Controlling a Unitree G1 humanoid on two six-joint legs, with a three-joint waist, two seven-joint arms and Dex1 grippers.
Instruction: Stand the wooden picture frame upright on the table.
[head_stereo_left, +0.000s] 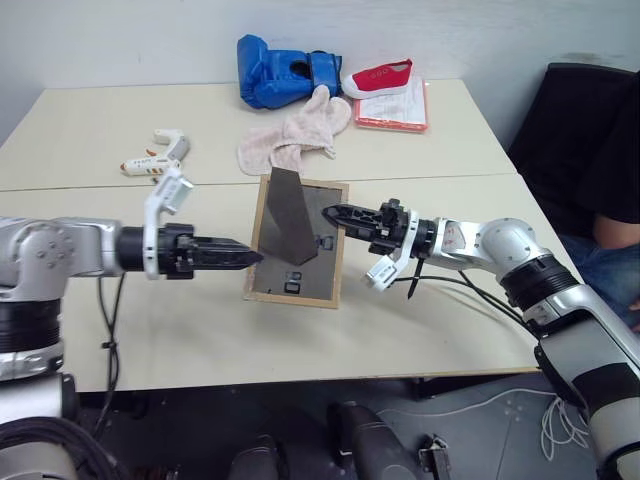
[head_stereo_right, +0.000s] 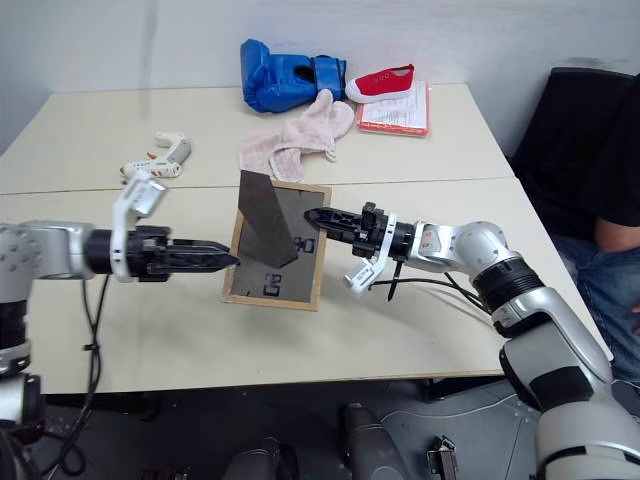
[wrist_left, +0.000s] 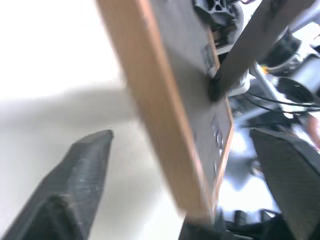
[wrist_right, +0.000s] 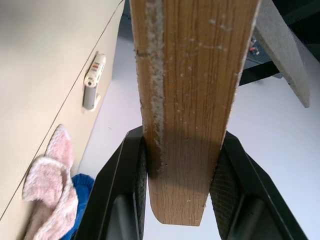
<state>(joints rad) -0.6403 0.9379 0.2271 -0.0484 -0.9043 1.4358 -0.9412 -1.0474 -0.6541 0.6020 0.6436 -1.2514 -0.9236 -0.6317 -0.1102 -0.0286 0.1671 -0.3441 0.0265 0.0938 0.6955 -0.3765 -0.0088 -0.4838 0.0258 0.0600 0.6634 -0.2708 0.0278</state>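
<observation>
- Our right gripper (head_stereo_left: 335, 213) clamps the wooden picture frame's (head_stereo_left: 298, 242) edge, steadying it with the stand unfolded.
- Our left gripper (head_stereo_left: 250, 257) is spread, released, beside it above the table (head_stereo_left: 200, 330).

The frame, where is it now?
In the head views the frame is mid-table, held off the table by the right pincer, just below the pink cloth.
</observation>
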